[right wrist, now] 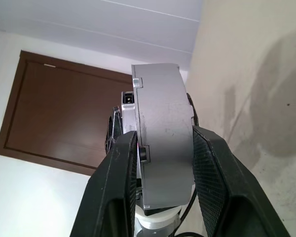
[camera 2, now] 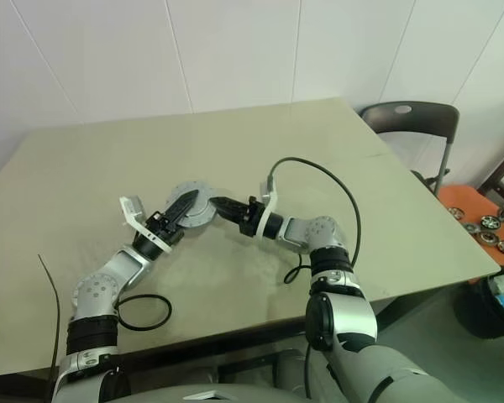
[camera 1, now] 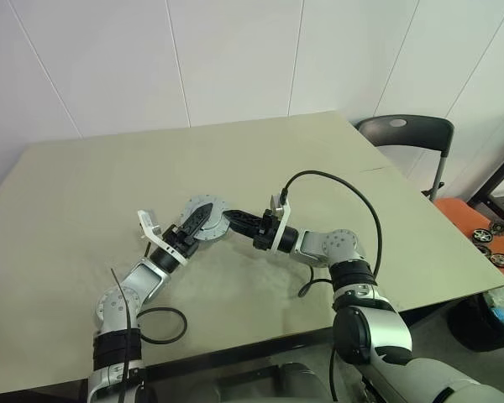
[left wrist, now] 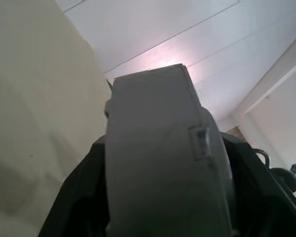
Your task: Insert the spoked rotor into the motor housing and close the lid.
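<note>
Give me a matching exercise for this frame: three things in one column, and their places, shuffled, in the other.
1. motor housing
2. black chair
3. black cable loop

A. lying on the table by the left arm
B. beyond the table's far right corner
C. clamped in the right gripper, above the table

Pairs: 1-C, 2-B, 3-A
</note>
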Available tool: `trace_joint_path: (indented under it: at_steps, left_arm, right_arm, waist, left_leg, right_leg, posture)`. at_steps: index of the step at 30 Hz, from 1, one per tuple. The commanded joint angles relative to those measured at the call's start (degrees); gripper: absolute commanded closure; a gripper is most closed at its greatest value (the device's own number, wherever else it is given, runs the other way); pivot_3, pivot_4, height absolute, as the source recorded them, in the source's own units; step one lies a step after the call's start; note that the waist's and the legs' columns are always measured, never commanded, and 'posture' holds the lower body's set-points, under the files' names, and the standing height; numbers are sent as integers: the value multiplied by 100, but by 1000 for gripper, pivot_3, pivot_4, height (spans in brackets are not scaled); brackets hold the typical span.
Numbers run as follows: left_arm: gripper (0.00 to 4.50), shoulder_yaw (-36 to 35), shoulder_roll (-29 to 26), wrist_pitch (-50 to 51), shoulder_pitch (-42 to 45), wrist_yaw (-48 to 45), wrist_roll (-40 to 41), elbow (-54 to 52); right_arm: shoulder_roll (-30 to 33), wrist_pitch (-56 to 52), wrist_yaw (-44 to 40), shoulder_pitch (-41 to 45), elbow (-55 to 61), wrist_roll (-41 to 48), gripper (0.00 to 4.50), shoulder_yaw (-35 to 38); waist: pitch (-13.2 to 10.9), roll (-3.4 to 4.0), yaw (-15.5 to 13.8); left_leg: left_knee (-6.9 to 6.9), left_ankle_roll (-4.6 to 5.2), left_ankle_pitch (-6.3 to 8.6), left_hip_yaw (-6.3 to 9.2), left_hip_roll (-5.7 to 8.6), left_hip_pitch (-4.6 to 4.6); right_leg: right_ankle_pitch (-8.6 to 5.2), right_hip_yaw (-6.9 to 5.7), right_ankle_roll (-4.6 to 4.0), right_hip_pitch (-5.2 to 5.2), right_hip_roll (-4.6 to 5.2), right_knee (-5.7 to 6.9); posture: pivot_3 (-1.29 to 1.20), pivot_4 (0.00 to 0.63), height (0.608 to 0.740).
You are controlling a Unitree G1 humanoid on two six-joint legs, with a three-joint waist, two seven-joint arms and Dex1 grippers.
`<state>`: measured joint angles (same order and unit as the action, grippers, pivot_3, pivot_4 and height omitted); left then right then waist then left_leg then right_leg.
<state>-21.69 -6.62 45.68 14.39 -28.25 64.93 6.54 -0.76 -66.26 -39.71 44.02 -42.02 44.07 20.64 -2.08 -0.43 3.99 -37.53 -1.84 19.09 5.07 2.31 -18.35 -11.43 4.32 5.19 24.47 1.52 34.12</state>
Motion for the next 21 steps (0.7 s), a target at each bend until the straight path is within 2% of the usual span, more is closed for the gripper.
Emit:
trace_joint_path:
  at_steps: [1,7,21]
  left_arm:
    - [2114,-160,-86,-61,250,-173,282,-331]
    - [2182,-240,151,75,314,-37,894,-592]
    - [2274,-133,149,49,317,181,725,-524]
  right_arm:
    - [74,56,84,147,-35,-23,3044,5]
    - [74,91,115,196,-111,-17,3044,52]
    - [125,662,-32,77,125,-332,3044,-421]
  waist:
    - [0,0,0]
    - [0,0,-2]
    - [0,-1,-1]
  left_leg:
    - [0,0,0,0,0,0]
    - [0,0,0,0,-1,-1]
    - [0,0,0,0,0,-1]
  right_leg:
    - [0,0,0,0,0,0]
    - [0,0,0,0,2,-1]
    - [0,0,0,0,1,-1]
  posture:
    - [0,0,740]
    - [0,0,740]
    - [0,0,740]
